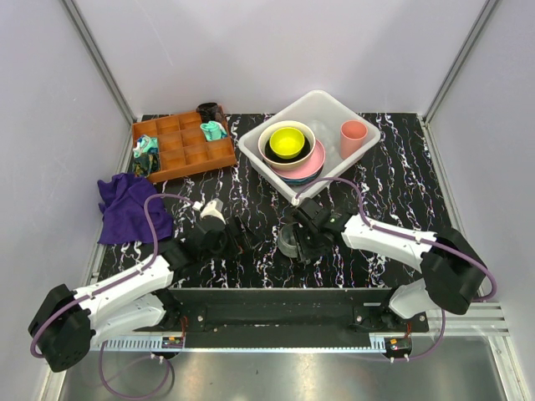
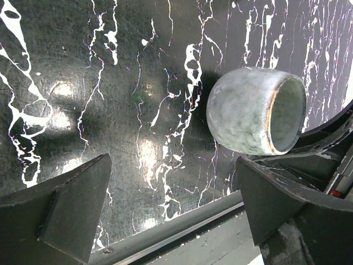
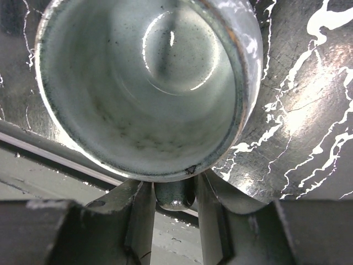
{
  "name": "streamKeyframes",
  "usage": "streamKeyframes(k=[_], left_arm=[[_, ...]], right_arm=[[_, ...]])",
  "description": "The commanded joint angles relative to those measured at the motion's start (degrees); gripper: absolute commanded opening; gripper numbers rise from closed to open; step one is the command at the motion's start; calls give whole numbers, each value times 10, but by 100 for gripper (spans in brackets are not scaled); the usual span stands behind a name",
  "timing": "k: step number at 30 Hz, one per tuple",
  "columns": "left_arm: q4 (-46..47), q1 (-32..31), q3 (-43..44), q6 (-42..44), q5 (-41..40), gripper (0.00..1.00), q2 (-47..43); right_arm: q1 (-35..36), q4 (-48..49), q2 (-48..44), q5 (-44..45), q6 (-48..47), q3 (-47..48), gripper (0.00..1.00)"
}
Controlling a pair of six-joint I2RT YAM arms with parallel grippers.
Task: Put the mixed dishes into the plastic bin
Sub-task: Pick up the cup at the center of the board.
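Observation:
The grey mug lies tipped near the table's front edge, and the right wrist view looks straight into its mouth. My right gripper is shut on the mug's handle, one finger on each side. In the overhead view the mug sits just left of the right gripper. My left gripper stands open and empty to the left of the mug, not touching it. The plastic bin holds a yellow bowl inside a cream bowl, a black saucer, a pink plate and a pink cup.
A brown compartment tray with small items stands at the back left. A purple cloth lies at the left edge. The table's front rail runs just below the left fingers.

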Motion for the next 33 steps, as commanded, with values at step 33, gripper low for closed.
streamKeyframes(k=[33], left_arm=[[30,4,-23,-11,7,99,-28]], right_arm=[[5,13,-27,79,23,-7,0]])
